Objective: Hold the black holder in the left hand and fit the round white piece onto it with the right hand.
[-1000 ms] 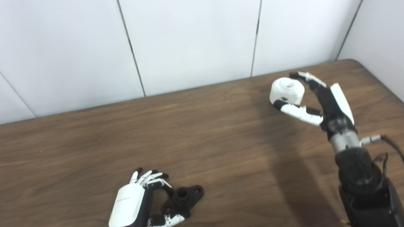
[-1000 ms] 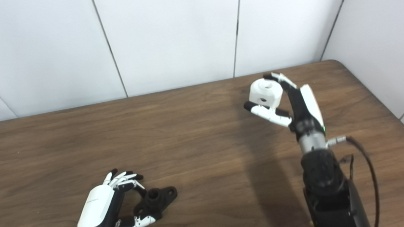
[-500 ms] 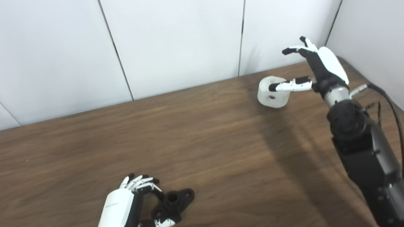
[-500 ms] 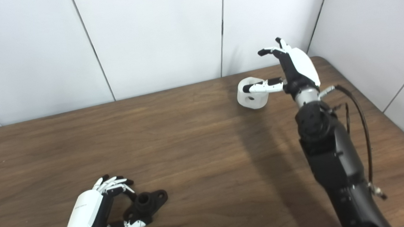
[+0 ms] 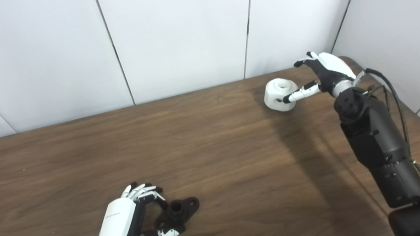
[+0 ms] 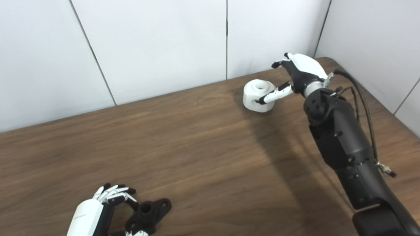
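Observation:
The black holder (image 5: 180, 209) lies on the brown table (image 5: 215, 149) near the front left. It has a short tube standing up and a flat flange with holes. My left hand (image 5: 120, 219) is curled on its left end, thumb below and fingers above. The round white piece (image 5: 279, 95) stands on the table at the far right, close to the wall. My right hand (image 5: 326, 70) is just to its right and open. The thumb lies against the piece's front side, and the fingers are spread above and behind it, clear of it.
White wall panels (image 5: 178, 41) close off the table's far edge, and another wall (image 5: 390, 28) runs along its right side. The table's far right corner is just behind the right hand. A black cable (image 5: 389, 89) loops off the right forearm.
The right hand has let go of the white piece, which now stands on the table with the fingers opened off it. The camera has shifted. The left hand keeps its hold.

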`<state>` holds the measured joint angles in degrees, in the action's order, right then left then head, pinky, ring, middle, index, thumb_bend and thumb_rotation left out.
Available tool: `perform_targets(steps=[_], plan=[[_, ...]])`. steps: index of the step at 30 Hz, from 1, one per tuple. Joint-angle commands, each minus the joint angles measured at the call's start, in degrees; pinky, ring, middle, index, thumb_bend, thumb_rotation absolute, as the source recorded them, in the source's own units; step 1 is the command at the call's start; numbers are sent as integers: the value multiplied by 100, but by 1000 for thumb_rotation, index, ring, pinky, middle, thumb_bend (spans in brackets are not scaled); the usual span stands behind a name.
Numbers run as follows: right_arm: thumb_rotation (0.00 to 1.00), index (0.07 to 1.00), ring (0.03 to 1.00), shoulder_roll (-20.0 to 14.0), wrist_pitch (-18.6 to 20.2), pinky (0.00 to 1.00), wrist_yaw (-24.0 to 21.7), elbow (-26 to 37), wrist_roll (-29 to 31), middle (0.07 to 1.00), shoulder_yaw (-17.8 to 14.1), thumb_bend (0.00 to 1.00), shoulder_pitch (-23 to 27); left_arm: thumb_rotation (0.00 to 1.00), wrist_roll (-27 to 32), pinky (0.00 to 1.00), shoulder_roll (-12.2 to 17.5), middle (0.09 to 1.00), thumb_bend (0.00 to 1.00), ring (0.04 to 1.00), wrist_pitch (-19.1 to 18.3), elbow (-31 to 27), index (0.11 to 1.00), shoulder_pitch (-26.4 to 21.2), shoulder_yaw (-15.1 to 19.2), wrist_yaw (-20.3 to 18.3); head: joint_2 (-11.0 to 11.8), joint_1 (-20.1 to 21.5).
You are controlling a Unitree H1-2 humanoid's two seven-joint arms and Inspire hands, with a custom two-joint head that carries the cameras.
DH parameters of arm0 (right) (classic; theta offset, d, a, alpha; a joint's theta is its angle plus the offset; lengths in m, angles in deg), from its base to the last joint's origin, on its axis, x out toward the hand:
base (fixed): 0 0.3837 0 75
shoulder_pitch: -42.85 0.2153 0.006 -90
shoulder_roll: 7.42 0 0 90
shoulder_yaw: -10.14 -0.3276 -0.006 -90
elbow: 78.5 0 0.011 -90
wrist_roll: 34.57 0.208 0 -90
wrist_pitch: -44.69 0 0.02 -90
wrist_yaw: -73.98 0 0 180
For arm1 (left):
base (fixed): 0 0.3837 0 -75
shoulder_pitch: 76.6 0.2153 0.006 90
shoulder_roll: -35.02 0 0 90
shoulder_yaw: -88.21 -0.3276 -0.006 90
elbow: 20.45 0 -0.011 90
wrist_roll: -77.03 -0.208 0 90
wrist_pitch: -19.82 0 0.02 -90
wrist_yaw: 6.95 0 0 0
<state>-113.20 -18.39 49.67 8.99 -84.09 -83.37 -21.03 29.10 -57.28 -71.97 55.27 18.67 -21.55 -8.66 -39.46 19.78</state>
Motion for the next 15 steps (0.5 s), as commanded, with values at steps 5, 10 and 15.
perform_targets(steps=[5,10,15], plan=[[354,828,1000,-116,0,1000,-170,-116,-341,1000,-43,1000,406,43,-60,948,50,748,520,831,-26,-70,485,65,4,-135,1,5],[353,824,1000,-105,-1,1000,-56,-292,-337,1000,10,1000,444,44,-74,943,38,746,520,831,-14,-43,485,64,7,-110,15,-21],[358,810,1000,-95,-3,1000,63,-433,-299,1000,102,1000,480,43,-83,945,37,747,520,833,13,-5,485,56,16,-92,10,-18]])
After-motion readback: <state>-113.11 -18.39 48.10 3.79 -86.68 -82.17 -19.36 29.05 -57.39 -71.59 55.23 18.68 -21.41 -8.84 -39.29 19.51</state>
